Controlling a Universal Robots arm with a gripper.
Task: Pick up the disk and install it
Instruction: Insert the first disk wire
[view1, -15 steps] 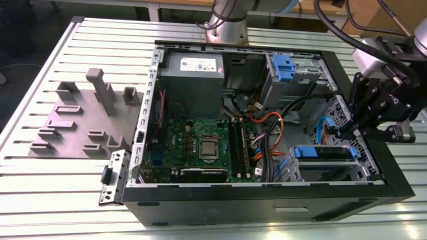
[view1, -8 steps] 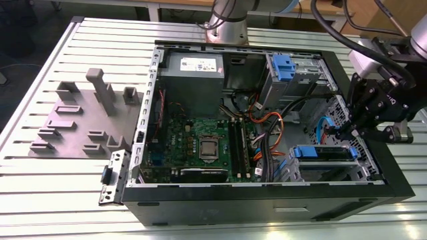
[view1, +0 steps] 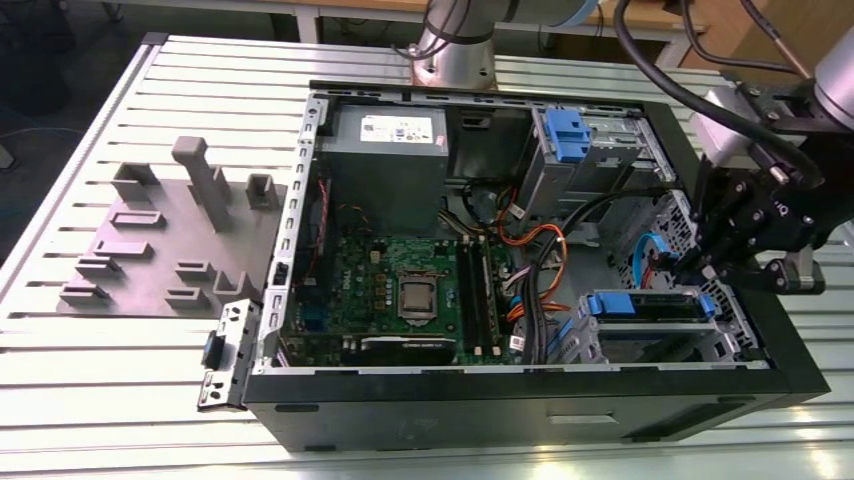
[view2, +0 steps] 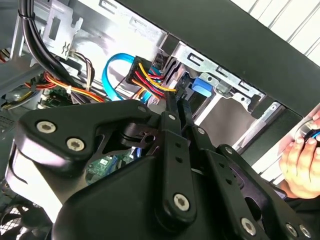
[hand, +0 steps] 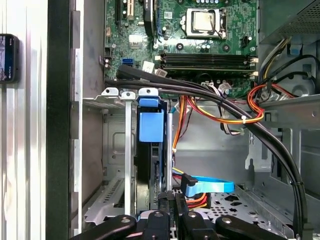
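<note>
Black linkage gripper (view1: 742, 243) with fingers together, hovering over the open black computer case (view1: 534, 400) beside the flat silver-grey disk in its blue plastic carrier (view1: 650, 306), seated in the lower metal bay; labels unreadable.

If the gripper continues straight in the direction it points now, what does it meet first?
Probably the disk in its blue carrier, standing edge-on in the drive bay directly ahead of the gripper. Depth is unclear; it may already touch.
</note>
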